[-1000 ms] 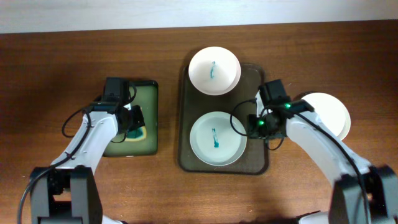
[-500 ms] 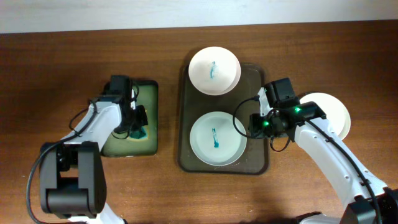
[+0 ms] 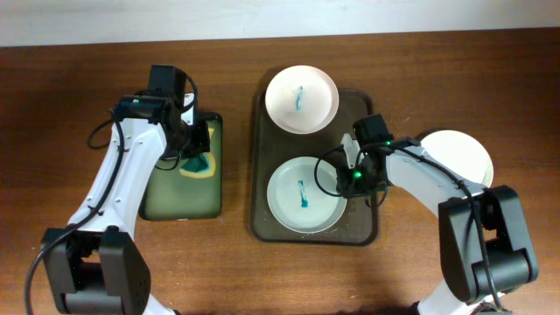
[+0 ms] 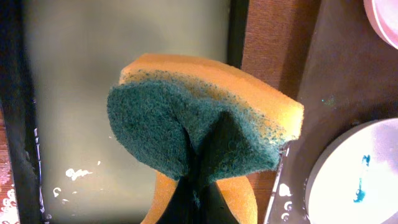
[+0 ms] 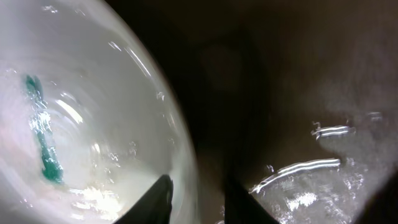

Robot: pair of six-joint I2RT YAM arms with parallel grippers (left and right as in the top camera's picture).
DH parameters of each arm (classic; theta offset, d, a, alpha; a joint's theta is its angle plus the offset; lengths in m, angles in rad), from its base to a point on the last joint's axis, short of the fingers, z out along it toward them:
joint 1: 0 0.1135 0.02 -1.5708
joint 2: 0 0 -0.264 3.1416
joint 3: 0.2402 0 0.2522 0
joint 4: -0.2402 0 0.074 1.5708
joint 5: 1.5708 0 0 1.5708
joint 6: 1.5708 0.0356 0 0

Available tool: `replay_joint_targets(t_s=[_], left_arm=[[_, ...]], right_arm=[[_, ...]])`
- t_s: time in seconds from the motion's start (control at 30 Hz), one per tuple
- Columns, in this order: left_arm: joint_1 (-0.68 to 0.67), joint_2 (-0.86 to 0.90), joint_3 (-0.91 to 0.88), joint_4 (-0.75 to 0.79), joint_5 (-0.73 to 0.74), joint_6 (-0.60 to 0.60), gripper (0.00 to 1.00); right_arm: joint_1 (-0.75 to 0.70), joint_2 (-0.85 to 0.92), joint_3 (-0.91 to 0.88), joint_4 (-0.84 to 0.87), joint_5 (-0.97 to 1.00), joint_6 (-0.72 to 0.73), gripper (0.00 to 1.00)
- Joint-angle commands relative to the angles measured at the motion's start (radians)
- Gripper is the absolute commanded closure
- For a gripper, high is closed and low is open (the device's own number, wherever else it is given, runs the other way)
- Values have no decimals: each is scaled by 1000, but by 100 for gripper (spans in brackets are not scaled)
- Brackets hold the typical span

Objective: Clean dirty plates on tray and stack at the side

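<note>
Left pincer (image 4: 196, 186) pinches the folded sponge (image 4: 205, 118) over the green sponge tray (image 3: 175, 206), left of the tray (image 3: 363, 232), likely ready for wiping. Right pincer (image 5: 198, 198) is spread astride the near plate (image 3: 302, 194) rim on the tray, probably to steady it. Far plate (image 3: 301, 98), smeared, overhangs the tray's far end. Third plate (image 3: 459, 157) sits on the worktop (image 3: 70, 105), right of the tray.

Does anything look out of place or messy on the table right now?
The far plate overhangs the tray's back rim rather than sitting inside it. Both it and the near plate are smeared teal in the middle.
</note>
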Motion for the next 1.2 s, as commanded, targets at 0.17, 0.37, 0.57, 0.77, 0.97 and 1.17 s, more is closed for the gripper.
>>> replay_joint_targets(t_s=[0.17,0.37,0.57,0.77,0.97,1.17], left_arm=[[-180,-26,5,60,123,-42,100],[-375,80,-45,199,213,-240,100],[-496,315,-45,340,346,-307,100],[-492,393,2,264,82,-307,100],[-438,393,94,68,-288,-296,100],[-514,458,92,264,387,-269,100]], right_arm=[[-1,47,-13,20,151,247,96],[-1,47,-13,23,147,299,96],[-1,47,-13,23,130,303,96],[0,47,-13,23,124,302,96],[0,47,-13,23,125,302,96],[0,47,-13,23,125,302,96]])
